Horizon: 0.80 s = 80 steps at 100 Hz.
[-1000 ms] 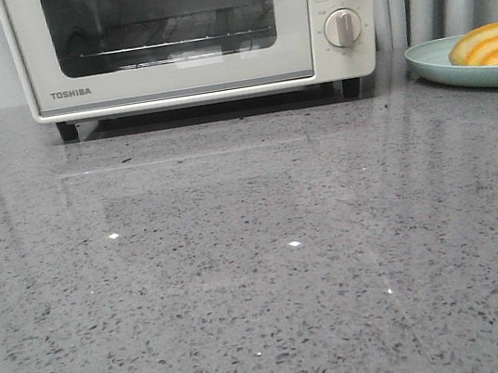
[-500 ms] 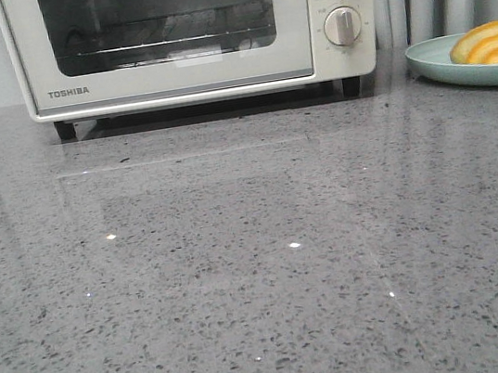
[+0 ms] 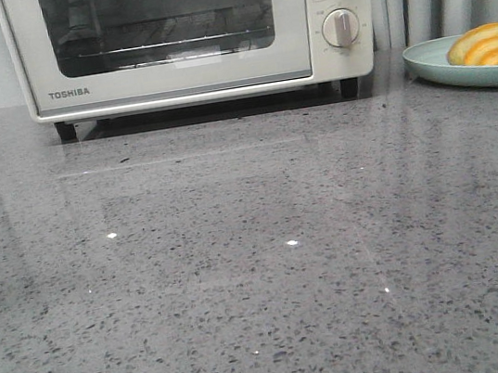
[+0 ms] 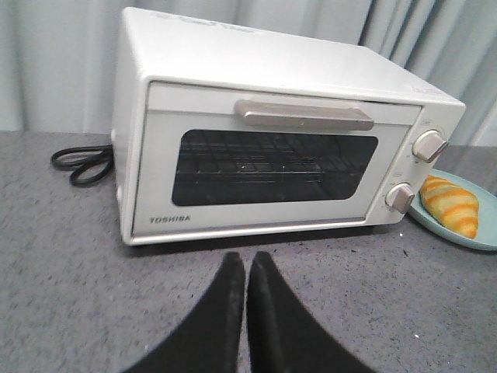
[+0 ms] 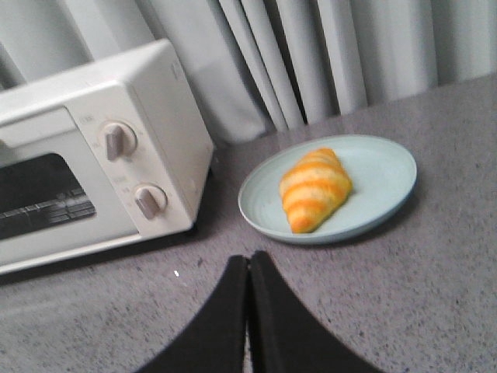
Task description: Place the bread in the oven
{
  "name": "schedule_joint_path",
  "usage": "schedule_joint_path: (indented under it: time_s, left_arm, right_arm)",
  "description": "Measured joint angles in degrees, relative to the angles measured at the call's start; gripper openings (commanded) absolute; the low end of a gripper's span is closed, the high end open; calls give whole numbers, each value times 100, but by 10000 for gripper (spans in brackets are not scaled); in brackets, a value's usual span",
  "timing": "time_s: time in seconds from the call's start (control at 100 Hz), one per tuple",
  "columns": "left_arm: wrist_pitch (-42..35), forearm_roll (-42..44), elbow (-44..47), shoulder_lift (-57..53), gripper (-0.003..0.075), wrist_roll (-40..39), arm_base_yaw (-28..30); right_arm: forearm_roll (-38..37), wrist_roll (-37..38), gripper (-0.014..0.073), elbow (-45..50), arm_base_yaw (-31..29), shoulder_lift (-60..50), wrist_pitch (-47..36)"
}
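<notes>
The cream-white TOSHIBA oven (image 3: 176, 75) stands at the back of the grey counter with its glass door shut; it also shows in the left wrist view (image 4: 264, 132) and the right wrist view (image 5: 93, 148). The bread (image 3: 489, 45), golden-orange with pale stripes, lies on a pale green plate (image 3: 436, 60) to the oven's right, and shows in the right wrist view (image 5: 313, 189) and the left wrist view (image 4: 450, 206). My left gripper (image 4: 246, 260) is shut and empty in front of the oven door. My right gripper (image 5: 248, 260) is shut and empty, short of the plate (image 5: 373, 175).
A black power cord (image 4: 81, 165) lies coiled beside the oven's left side. Grey curtains (image 5: 311, 54) hang behind the counter. The oven has a handle (image 4: 303, 115) along the door's top and two round knobs (image 4: 415, 167) on its right panel.
The front view has hardly changed; the oven and plate sit where they were. Nothing on the counter has moved.
</notes>
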Motion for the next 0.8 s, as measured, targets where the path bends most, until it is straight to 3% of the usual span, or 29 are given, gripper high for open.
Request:
schedule_joint_path:
  time_s: [0.26,0.46,0.8]
  left_arm:
    - [0,27,-1780,2005,-21,562,-729]
    - [0,27,-3013,3301,-21,607,-841]
    - [-10,27,-3951,4673,-21,602,-844]
  right_arm:
    - [-9,0,-46,-75,87,240,139]
    - [-9,0,-46,-88,190,240,139]
    - [-9,0,-46,-88,203,240,139]
